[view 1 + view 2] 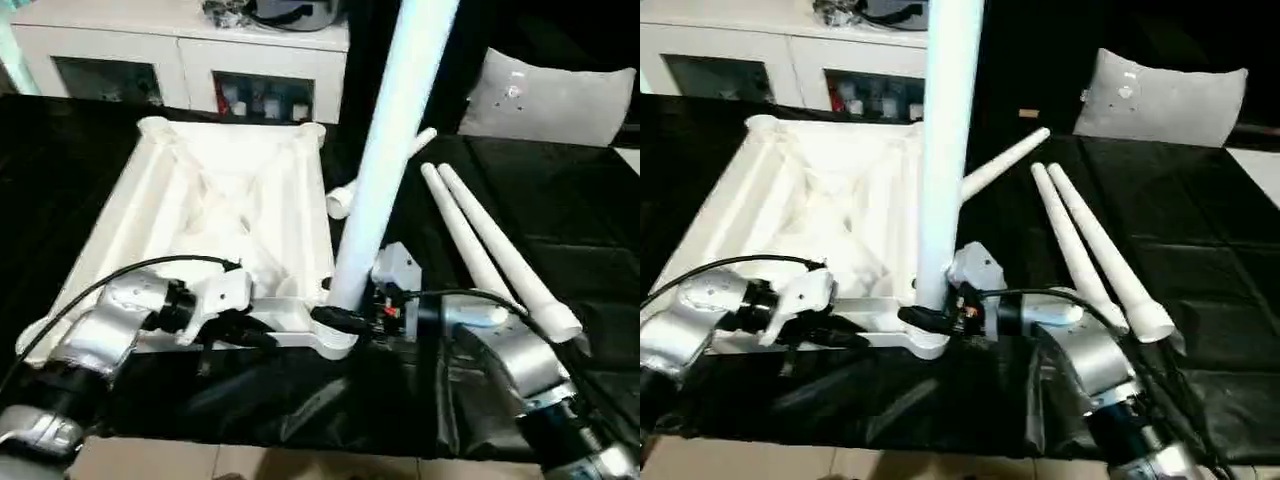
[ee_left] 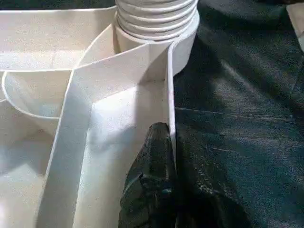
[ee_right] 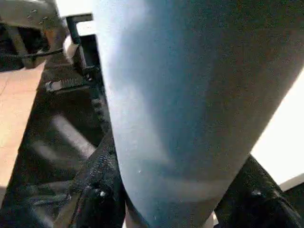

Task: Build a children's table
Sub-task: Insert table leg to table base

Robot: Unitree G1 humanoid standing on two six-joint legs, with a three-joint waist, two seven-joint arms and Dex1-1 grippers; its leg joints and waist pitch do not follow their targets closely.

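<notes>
The children's table top (image 1: 220, 200) lies upside down on the black cloth, ribbed underside up. One white leg (image 1: 385, 150) stands upright in the near right corner socket (image 2: 156, 23), its ribbed end seated there. My right gripper (image 1: 340, 318) is shut on this leg near its base, with black fingers (image 3: 95, 199) on either side of it. Over at the top's near rim, my left gripper (image 1: 245, 330) is shut on the thin rim wall, one finger (image 2: 154, 180) pressed against its inner face. Two loose legs (image 1: 490, 250) lie side by side to the right. A third leg (image 1: 1005, 160) lies behind the upright one.
A white cabinet (image 1: 180, 60) with glass doors stands behind the work. A grey cushion (image 1: 550, 100) rests at the back right. The black cloth (image 1: 560, 200) runs to the near edge, where pale floor (image 1: 200, 460) begins.
</notes>
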